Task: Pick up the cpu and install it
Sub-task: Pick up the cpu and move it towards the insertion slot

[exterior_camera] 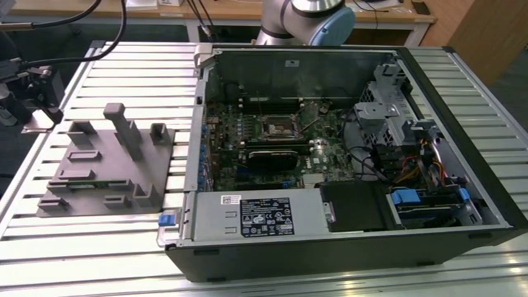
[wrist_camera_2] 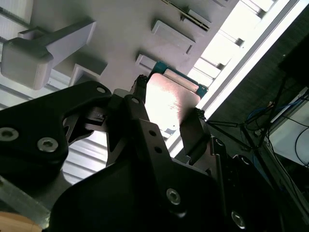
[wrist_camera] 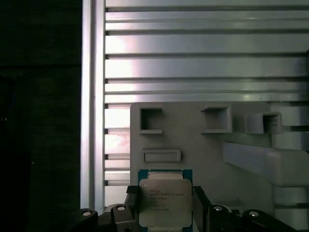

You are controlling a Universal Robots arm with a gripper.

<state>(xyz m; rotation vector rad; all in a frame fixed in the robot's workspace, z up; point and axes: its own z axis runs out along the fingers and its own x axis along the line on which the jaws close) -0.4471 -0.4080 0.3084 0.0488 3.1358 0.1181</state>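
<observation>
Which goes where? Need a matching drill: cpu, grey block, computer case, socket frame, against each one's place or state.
1. cpu
2. grey block
3. computer case
4. socket frame

a. inside the case
b. between the fingers of the claw
c. on the table, exterior view's left
d. lying open, exterior view's right

Pairs: 1-b, 2-c, 3-d, 4-a

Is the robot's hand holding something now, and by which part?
Yes. The hand grips the small flat square cpu with a silvery metal top by two opposite side edges, one finger on each.
</observation>
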